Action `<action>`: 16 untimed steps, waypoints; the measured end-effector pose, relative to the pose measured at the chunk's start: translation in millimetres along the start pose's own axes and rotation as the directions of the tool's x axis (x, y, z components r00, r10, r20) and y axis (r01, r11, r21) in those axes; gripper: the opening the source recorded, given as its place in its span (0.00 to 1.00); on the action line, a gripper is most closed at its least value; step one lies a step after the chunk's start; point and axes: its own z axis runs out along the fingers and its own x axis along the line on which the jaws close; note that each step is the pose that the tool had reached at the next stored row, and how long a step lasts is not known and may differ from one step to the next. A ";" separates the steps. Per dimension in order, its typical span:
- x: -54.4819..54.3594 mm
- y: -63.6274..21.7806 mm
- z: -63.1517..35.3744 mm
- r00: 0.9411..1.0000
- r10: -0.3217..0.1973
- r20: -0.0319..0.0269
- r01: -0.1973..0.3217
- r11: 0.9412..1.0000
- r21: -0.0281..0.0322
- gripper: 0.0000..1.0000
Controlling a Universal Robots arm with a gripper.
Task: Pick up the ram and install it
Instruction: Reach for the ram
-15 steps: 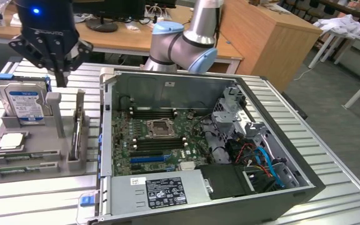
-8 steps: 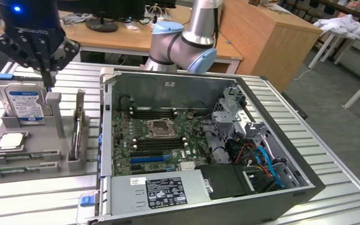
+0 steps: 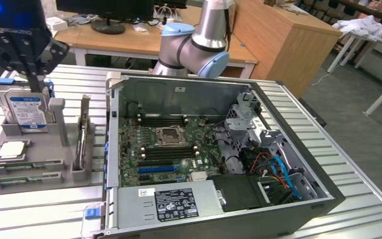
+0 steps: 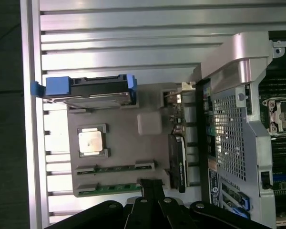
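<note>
I have my gripper (image 3: 36, 80) clenched shut with nothing in it, hanging over the grey holder, clear of the one hard drive (image 3: 26, 112), which stands upright in it. Lower in the holder than the drive lies one square processor (image 3: 12, 149). Past that is the ram (image 3: 25, 166): two green sticks standing on edge in neighbouring slots, close by the gripper. On the gripper's side toward the exterior view's right, one dark card (image 3: 83, 132) stands on edge. Further that way sits one open computer case (image 3: 244, 221).
</note>
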 end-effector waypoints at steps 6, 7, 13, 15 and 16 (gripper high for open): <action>20.3 -1.5 0.3 1.000 0.000 0.000 0.000 1.000 0.000 0.11; 23.2 -1.7 0.3 1.000 0.000 0.000 0.000 1.000 0.000 0.11; 32.8 -2.5 0.6 1.000 0.000 0.000 0.000 1.000 0.000 0.11; 32.8 -2.5 0.6 1.000 0.000 0.000 0.000 1.000 0.000 0.11; 32.8 -2.5 0.5 1.000 0.000 0.000 0.000 1.000 0.000 0.11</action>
